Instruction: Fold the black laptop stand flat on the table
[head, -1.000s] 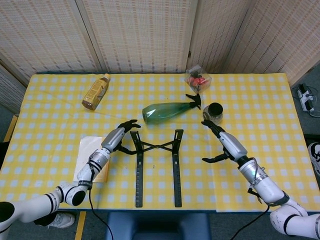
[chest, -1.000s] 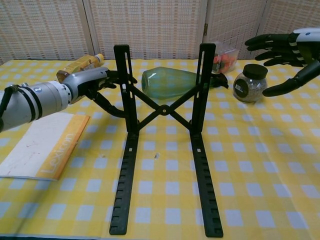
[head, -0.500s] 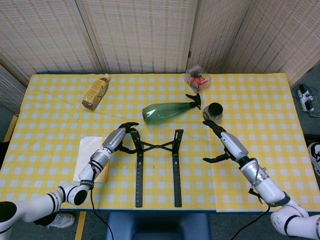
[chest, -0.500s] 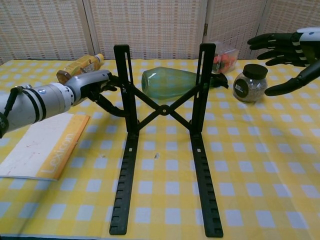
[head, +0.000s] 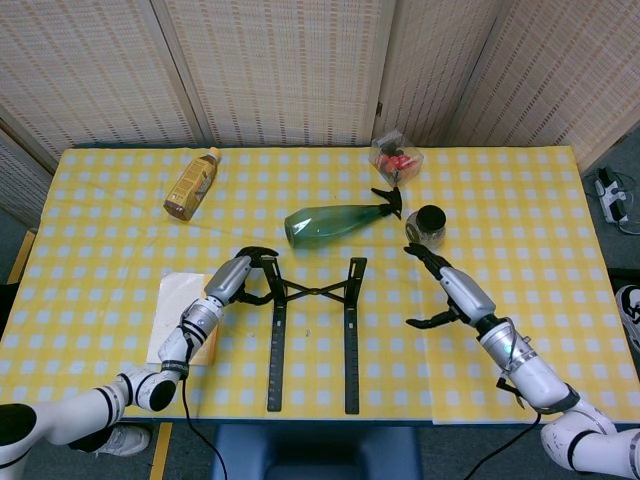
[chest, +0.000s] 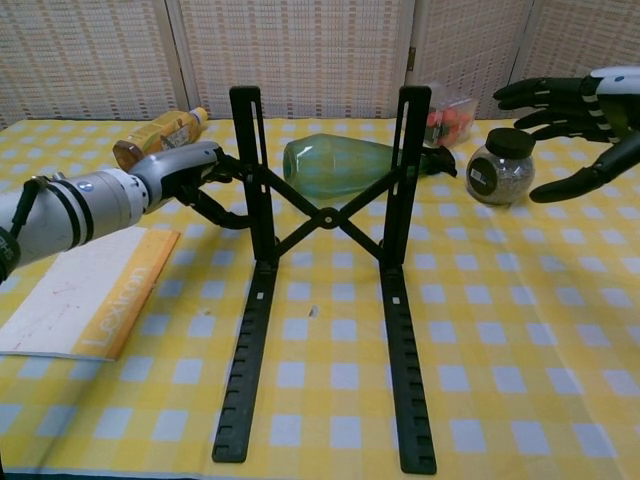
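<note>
Standing near the middle of the bench, the black laptop stand was not yet folded: in the chest view its two uprights rose well above the checked cloth, joined by the crossed braces, while its two long base rails lay flat and pointed toward the robot. The job therefore looked barely begun, and judging from that posture, the whole collapse of the uprights down onto the rails remained to be done.

The left hand was at the left upright, with its fingers curled about the bar near the top of the brace. Whether that was a firm grip or only a touch could not be told with certainty, though it read as a hold. The right hand hovered well apart from the stand, over toward the dark-lidded jar, its fingers spread wide and holding nothing.

Behind the stand lay a green spray bottle on its side, close enough that a backward fold might meet it; that was a judgement, not something seen. A notebook lay beside the left rail, under the left forearm.

What was left, as far as could be judged: bringing the right hand to the other upright and easing both uprights down flat.
</note>
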